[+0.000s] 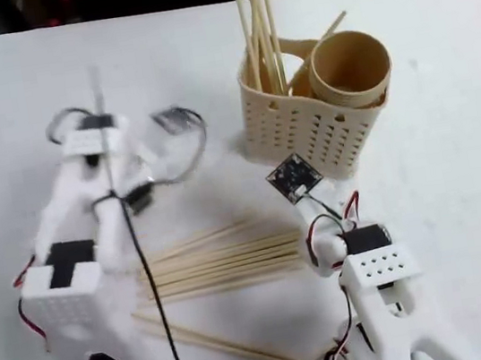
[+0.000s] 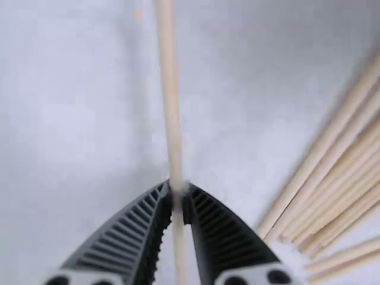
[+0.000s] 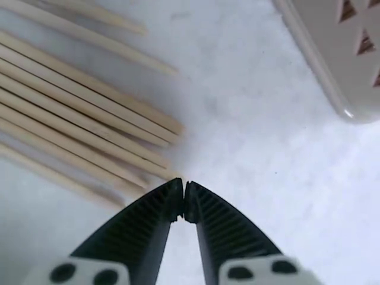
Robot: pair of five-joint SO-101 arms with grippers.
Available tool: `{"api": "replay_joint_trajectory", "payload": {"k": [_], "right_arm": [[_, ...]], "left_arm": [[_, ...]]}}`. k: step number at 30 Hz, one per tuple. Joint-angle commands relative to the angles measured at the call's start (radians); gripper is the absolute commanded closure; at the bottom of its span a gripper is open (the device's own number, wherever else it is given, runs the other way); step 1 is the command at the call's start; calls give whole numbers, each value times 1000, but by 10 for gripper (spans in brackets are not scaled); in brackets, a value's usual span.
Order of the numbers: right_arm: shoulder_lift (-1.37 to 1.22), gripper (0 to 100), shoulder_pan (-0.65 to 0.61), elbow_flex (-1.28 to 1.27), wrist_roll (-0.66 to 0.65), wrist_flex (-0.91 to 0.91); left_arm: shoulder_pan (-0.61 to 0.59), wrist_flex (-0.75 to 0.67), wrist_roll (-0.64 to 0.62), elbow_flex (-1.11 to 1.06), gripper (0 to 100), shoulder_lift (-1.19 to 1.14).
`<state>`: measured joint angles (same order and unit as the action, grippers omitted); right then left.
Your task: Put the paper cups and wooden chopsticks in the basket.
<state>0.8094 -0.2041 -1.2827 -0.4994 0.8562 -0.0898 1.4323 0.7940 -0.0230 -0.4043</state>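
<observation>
Left gripper [image 2: 178,199] pinching single chopstick [image 2: 169,89] at fingertips only: may swivel, slip, snag basket [image 1: 305,129] rim. Right gripper [image 3: 183,199] pressed together, empty, beside chopstick pile [image 1: 226,264] on table [image 1: 461,201].

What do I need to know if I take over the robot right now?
Left gripper: shut on one chopstick, held beside the pile.
Right gripper: shut, nothing seen in it, low over the table between the pile and the basket.
Done: a cup and several chopsticks are in the basket.
Left: put in the held chopstick, then the pile lying on the table.
</observation>
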Motion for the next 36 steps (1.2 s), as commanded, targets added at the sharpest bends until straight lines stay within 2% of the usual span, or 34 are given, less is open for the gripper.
{"api": "replay_joint_trajectory", "payload": {"k": [1, 4, 9, 13, 17, 23, 27, 31, 34, 36], "right_arm": [[10, 978, 10, 6, -5, -13], [10, 978, 10, 6, -5, -13], [10, 978, 10, 6, -6, -13], [10, 978, 10, 6, -5, -13], [10, 978, 10, 6, -5, -13], [10, 978, 10, 6, -5, -13], [12, 978, 10, 6, -5, -13], [15, 978, 10, 6, -6, -13], [16, 979, 10, 6, -8, -13], [16, 979, 10, 6, -8, -13]], "left_arm": [[-91, 210, -15, 305, 977, 15], [-124, 341, -20, 525, 977, 15], [-130, 356, -167, 755, 978, 62], [-41, 354, -267, 786, 978, 183], [127, 327, -379, 787, 978, 343], [430, 181, -559, 781, 978, 498], [529, 57, -647, 746, 978, 498], [610, -98, -647, 638, 979, 507], [659, -213, -601, 549, 980, 510], [667, -339, -592, 474, 980, 529]]}}
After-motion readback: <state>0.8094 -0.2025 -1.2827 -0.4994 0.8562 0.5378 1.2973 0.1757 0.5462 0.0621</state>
